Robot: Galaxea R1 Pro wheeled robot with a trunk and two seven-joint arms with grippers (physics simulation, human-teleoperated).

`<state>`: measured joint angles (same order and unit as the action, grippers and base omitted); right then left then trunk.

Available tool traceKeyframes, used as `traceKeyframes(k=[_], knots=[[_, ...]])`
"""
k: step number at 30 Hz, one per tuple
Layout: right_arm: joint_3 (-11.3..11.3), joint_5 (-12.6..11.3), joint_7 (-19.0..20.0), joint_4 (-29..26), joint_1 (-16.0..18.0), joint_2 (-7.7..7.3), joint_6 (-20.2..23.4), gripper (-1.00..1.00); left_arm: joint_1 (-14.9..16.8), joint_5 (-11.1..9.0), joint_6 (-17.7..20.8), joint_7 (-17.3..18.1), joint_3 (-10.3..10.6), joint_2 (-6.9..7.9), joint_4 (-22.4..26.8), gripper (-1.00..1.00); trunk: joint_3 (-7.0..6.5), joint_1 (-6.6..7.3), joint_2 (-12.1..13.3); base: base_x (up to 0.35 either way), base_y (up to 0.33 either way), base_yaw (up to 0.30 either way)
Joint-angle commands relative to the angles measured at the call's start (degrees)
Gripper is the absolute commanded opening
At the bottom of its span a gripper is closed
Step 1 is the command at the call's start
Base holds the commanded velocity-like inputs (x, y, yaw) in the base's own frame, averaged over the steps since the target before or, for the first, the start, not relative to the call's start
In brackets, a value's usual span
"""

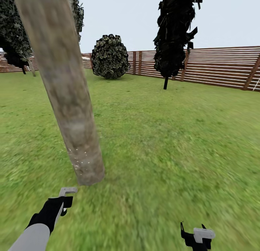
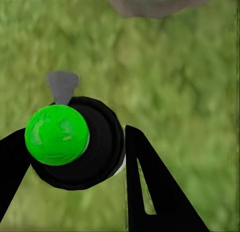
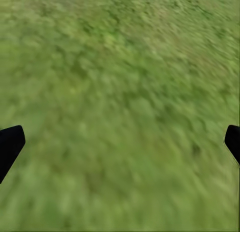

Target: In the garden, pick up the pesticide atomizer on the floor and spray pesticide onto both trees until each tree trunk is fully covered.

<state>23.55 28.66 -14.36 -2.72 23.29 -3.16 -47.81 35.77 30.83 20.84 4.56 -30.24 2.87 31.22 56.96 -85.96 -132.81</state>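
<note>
Atomizer (image 2: pixel 75 147) is clamped in my left end effector (image 1: pixel 59 204), nozzle aimed at the nearby tree trunk (image 1: pixel 68 99) so spray lands on it; right end effector (image 1: pixel 196 238) hangs wide open, empty over grass (image 3: pixel 120 92).

A fenced garden is shown, rendered in a simulator. Mown grass (image 1: pixel 173 142) is spread across the whole ground, and the plot is closed in at the back by a slatted brown wooden fence (image 1: pixel 220 67) under a pale sky. A thick grey-brown tree trunk (image 1: pixel 68 99) is seen close by, with a rounded shrub (image 1: pixel 109 56) and a dark, narrow tree (image 1: pixel 176 34) near the fence.
</note>
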Motion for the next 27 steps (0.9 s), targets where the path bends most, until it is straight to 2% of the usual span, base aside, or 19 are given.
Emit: traceKeyframes(k=[1,27], knots=[[0.0,0.0,0.0,0.0,0.0,0.00,0.0,1.00,0.0,0.0,0.0,0.0,0.0,-0.03,0.0,-1.00,0.00,0.00,0.0,0.132,-0.252,0.017],[0.0,0.0,-0.1,0.0,0.0,0.00,0.0,1.00,0.0,-0.1,0.0,-0.1,-0.2,0.02,0.0,-1.00,0.00,0.00,0.0,0.174,-0.236,0.001]])
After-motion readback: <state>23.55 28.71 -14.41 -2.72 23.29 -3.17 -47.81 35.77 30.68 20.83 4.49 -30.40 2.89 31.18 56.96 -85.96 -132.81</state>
